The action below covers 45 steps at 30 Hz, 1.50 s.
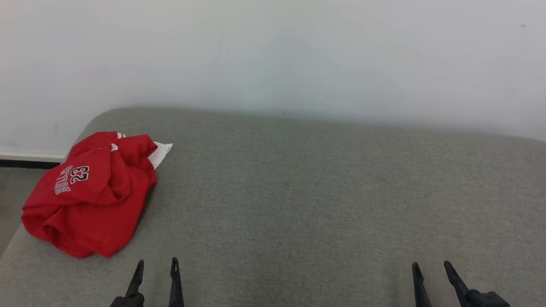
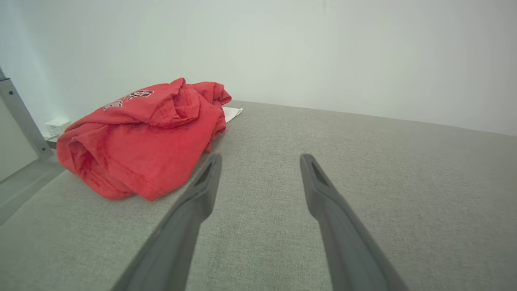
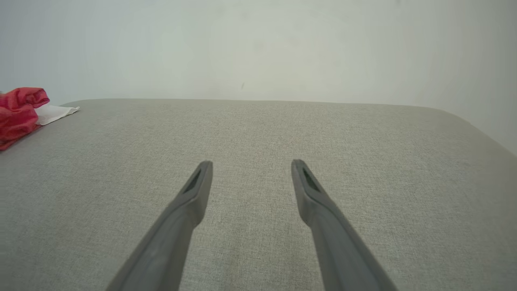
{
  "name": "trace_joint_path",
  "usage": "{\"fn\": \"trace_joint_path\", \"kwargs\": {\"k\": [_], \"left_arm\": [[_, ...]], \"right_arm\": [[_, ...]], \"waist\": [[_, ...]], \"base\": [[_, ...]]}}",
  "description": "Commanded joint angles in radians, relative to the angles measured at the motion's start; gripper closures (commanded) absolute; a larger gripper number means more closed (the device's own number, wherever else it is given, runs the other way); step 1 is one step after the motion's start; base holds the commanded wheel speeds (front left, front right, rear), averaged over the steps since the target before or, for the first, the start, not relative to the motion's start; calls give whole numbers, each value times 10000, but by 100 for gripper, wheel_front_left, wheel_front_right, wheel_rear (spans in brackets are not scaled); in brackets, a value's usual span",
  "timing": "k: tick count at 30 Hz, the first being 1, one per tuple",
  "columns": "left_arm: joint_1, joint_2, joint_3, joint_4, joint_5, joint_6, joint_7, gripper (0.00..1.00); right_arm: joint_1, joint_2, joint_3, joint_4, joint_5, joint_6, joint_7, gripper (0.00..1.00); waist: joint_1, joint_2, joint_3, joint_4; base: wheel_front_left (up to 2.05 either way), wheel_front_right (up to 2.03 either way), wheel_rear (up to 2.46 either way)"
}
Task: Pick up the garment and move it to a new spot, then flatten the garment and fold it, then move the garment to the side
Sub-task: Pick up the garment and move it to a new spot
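Note:
A crumpled red garment (image 1: 91, 194) with the number 23 and white trim lies bunched at the left edge of the grey padded surface (image 1: 320, 192). In the left wrist view the garment (image 2: 145, 137) sits just ahead and left of my fingers. My left gripper (image 1: 157, 263) stands open near the front edge, a little below and right of the garment, touching nothing; it also shows open from its own wrist (image 2: 260, 159). My right gripper (image 1: 431, 266) is open far to the right over bare fabric (image 3: 251, 163). A corner of the garment (image 3: 20, 111) peeks in at the right wrist view's left.
A pale wall (image 1: 273, 55) rises behind the surface. The surface's rounded left corner drops to the floor (image 1: 13, 192) beside the garment, with a dark baseboard (image 1: 25, 163). A grey metal frame (image 2: 20, 117) stands left in the left wrist view.

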Motion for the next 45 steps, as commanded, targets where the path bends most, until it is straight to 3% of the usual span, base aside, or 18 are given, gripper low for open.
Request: {"fn": "trace_joint_path", "kwargs": {"k": [1,17,32,45], "left_arm": [[-5,1,33,-4,7,58,-36,0],[349,5,739,-359,309,-3,-38,0],[1006,1,1743,-1416,-214,590,-36,0],[993,1,1931,-1389,-49,445,-36,0]], "right_arm": [[100,-24,41,-12,125,33,-60,0],[-100,-22,262,187,335,33,-276,0],[-1011,-25,1103,560,143,32,-324,0],[-1071,-24,1206,710,124,32,-385,0]], "waist": [[0,-1,10,682],[0,-1,189,3990],[0,-1,784,4394],[0,-1,816,4392]], "base": [[0,0,0],[0,0,0],[0,0,0],[0,0,0]]}}
